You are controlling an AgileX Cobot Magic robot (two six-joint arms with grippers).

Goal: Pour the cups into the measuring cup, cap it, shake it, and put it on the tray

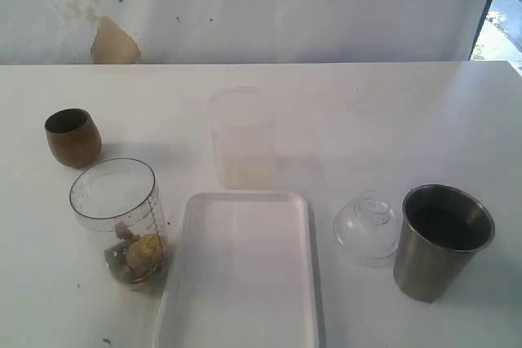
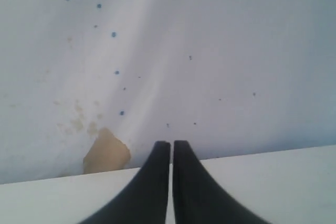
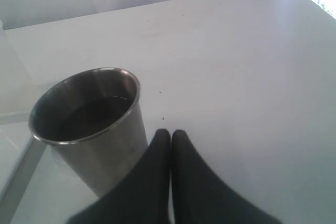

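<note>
Round the tray [image 1: 241, 283]: measuring cup [image 1: 118, 218] just beside at 9 o'clock, frosted beaker [image 1: 241, 138] near 12, clear lid [image 1: 367, 226] at 3, steel tumbler [image 1: 443, 240] beyond it, wooden cup [image 1: 73, 138] at 10. Open table [image 1: 391, 120] from 1 to 2 o'clock

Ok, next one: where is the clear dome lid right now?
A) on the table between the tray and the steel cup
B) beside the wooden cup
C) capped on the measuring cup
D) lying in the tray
A: the lid rests on the table with the tray on one side and the steel cup on the other, and the measuring cup stands uncapped.
</note>
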